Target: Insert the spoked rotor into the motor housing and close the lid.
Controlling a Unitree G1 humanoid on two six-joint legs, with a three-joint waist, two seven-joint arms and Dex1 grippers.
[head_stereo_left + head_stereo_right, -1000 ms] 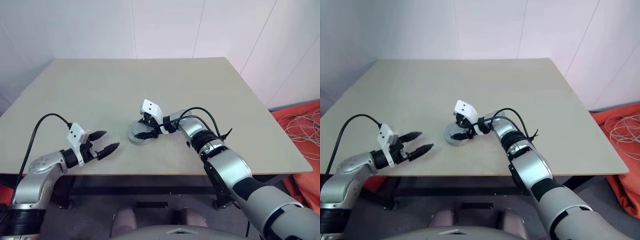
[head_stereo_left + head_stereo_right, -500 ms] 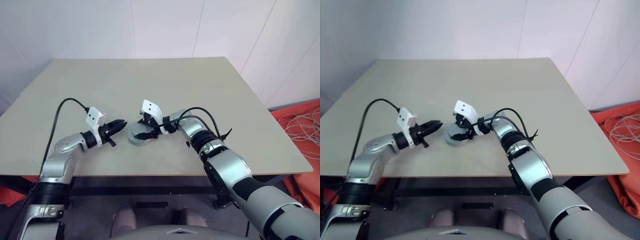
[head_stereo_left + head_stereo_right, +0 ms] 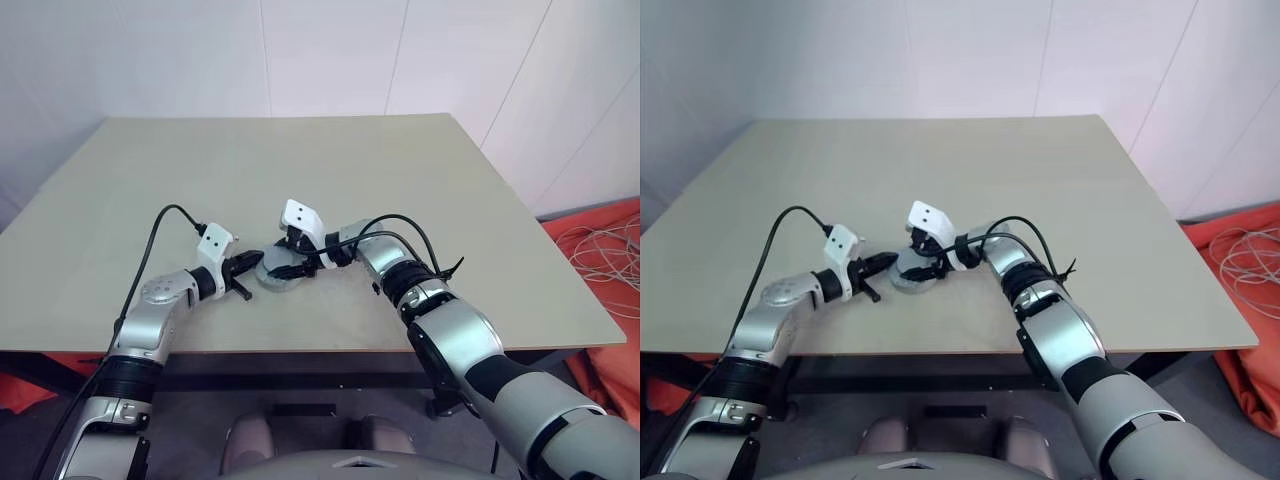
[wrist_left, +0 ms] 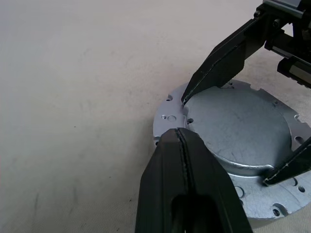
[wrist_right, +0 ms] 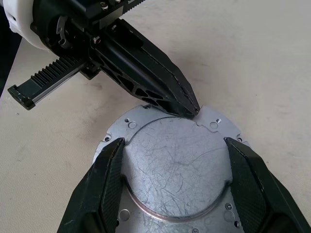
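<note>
The left claw [image 4: 183,145] had its two black fingers pressed together into a single wedge, holding nothing, its tip resting at the rim of the lid [image 5: 177,160], right where the raised plain grey face met the flange below. The right claw [image 5: 172,187] stood wide, one finger [image 5: 104,191] on each side of that raised grey disc, bracing it; whether the pads truly pressed the metal could not be told.

The lid sat grey face up on the motor housing [image 4: 167,116], whose perforated silver flange showed around it. Its windings and the spoked rotor were hidden beneath, so the rotor was presumably already inside.

The step in hand looked like seating the lid. Done well, the left tip would push down or nudge sideways only lightly, along the seam, while the right claw kept the stack from sliding. A hard sideways shove risked tilting the lid or skidding the whole assembly out of the bracing fingers. Aligning the flange notches before pressing would help.

The stack lay on the table [image 3: 420,170], fairly near the front edge and well apart from the side edges. Bare surface lay all around, so both arms had free room to draw back; only the two claws themselves crowded each other at the lid.
</note>
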